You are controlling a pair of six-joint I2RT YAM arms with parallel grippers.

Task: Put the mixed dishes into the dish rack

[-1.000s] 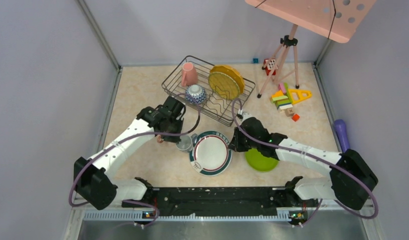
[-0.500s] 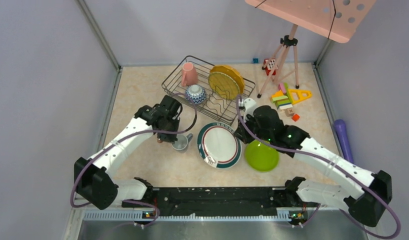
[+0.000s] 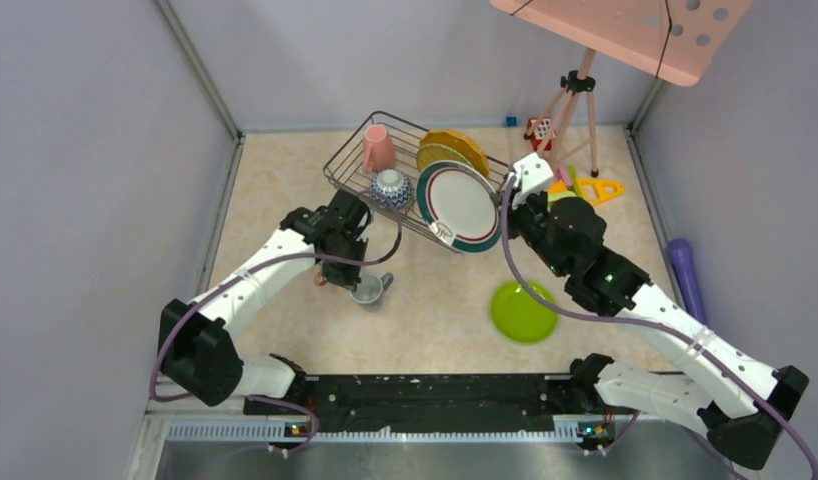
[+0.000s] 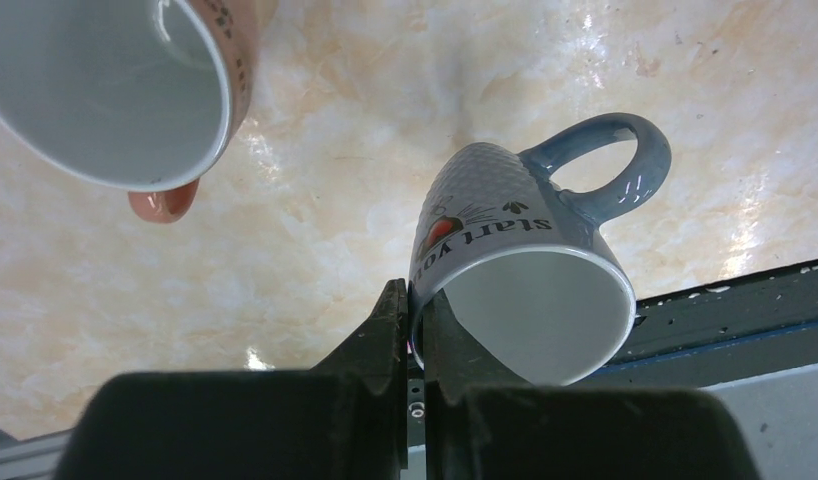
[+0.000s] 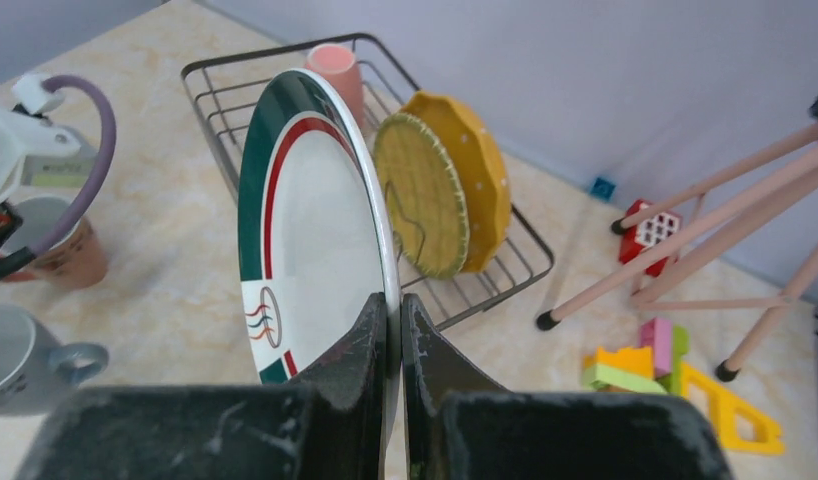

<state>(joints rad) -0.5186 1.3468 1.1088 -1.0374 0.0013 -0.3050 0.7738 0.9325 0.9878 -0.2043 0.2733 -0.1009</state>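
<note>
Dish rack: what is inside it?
A pink mug, a patterned bowl, an olive plate and a yellow plate on edge. The striped plate in the right pincer covers part of the rack floor from above.

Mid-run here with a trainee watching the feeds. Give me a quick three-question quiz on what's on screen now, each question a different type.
1. True or false: the right gripper is shut on the green-rimmed white plate, holding it on edge.
2. What is the left gripper clamped on? A) a fork B) the rim of the blue-grey mug C) a sponge
3. Fill in: the lime green plate is not in the dish rack; it lies flat on the ____.

Key: 1 true; 2 B; 3 table.
</note>
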